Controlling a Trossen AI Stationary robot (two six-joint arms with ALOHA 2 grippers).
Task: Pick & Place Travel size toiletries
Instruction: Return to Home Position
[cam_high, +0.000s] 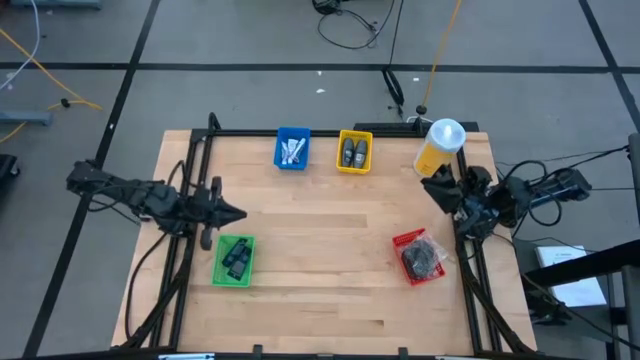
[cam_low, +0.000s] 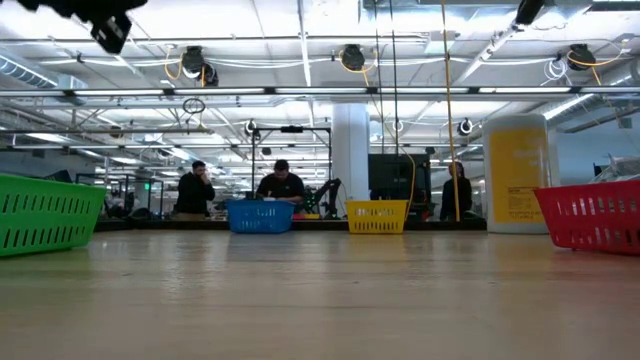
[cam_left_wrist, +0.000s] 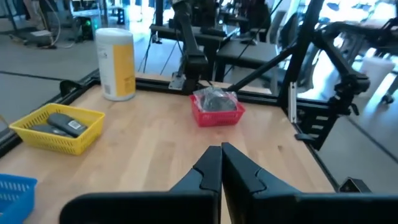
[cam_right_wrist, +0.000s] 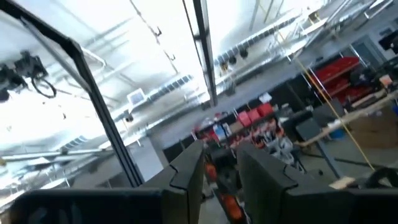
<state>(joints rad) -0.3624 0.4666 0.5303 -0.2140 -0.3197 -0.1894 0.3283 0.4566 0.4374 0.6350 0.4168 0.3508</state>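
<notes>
The travel size toiletries (cam_high: 292, 150) are small white tubes lying in the blue bin (cam_high: 292, 163) at the table's far side. My left gripper (cam_high: 238, 213) hovers shut over the table's left side, just beyond the green bin (cam_high: 234, 260). It points toward the right edge, and its fingertips (cam_left_wrist: 221, 152) are together with nothing between them. My right gripper (cam_high: 432, 183) sits at the table's right edge near the yellow-and-white canister (cam_high: 440, 147), tipped upward. In the right wrist view its fingers (cam_right_wrist: 221, 163) stand slightly apart with nothing between them.
A yellow bin (cam_high: 354, 152) with dark objects stands beside the blue one. The green bin also holds dark items. A red bin (cam_high: 418, 256) with a dark bundle sits at the right. Bare wood spans the table's middle and near side (cam_high: 330, 290). People sit in the room beyond (cam_low: 281, 185).
</notes>
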